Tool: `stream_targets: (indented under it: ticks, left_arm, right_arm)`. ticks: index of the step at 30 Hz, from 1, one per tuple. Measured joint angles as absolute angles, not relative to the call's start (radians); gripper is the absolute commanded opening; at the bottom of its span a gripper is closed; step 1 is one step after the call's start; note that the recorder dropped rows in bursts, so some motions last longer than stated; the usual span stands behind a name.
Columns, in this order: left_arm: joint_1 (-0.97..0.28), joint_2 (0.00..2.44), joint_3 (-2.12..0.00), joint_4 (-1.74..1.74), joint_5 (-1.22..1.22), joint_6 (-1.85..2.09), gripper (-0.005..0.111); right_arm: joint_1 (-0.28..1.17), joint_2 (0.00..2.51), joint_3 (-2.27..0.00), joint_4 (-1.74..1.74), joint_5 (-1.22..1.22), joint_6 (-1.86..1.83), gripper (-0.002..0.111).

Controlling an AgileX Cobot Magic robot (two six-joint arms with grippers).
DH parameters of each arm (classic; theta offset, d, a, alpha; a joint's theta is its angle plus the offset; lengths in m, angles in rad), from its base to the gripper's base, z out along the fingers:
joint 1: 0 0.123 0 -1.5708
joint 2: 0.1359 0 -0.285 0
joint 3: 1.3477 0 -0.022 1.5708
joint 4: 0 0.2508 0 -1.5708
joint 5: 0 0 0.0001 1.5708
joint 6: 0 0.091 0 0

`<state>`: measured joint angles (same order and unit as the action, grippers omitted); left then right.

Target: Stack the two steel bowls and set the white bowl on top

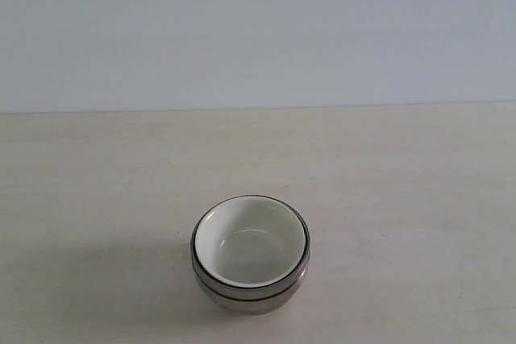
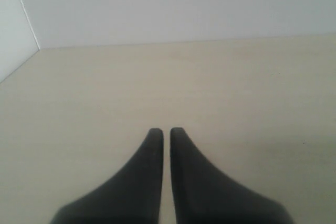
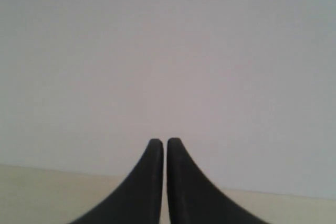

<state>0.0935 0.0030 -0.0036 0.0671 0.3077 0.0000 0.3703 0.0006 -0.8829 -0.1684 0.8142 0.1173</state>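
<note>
Resting pressed together, the two black fingers of the left gripper (image 2: 166, 130) left only a hairline slit between their tips and pinched nothing. Ahead of them a stretch of pale wooden table (image 2: 236, 87) ran up to a white wall (image 2: 184, 9), with a second wall panel meeting it at a corner off to one side. The right gripper (image 3: 165, 141) was likewise closed tip to tip on nothing and pointed mostly at the plain wall, with just a thin strip of tabletop showing beyond its fingers. Neither wrist camera caught a bowl, so the stack lay outside the ground in front of either gripper, and to which side of each it stood could not be told. In the exterior view the two steel bowls (image 1: 251, 304) sat nested one inside the other on the table, a dark line marking the seam between their shiny walls. The white bowl (image 1: 251, 247) sat upright inside the upper one, its cream rim ringed closely by the steel rim and its hollow facing up. A soft shadow spread over the tabletop to one side of the stack.
</note>
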Motion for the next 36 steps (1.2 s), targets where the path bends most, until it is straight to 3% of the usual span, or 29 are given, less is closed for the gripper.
stream_targets:
  ticks: [13, 36]
  left_arm:
    - [0.093, 0.003, -0.004, 0.067, 0.308, 0.000, 0.004]
    - [0.093, 0.003, -0.004, 0.067, 0.308, 0.000, 0.004]
  right_arm:
    - [0.370, 0.004, -0.557, -0.169, 0.321, 0.299, 0.000]
    - [0.348, 0.006, -0.072, -0.533, 0.139, 0.781, 0.000]
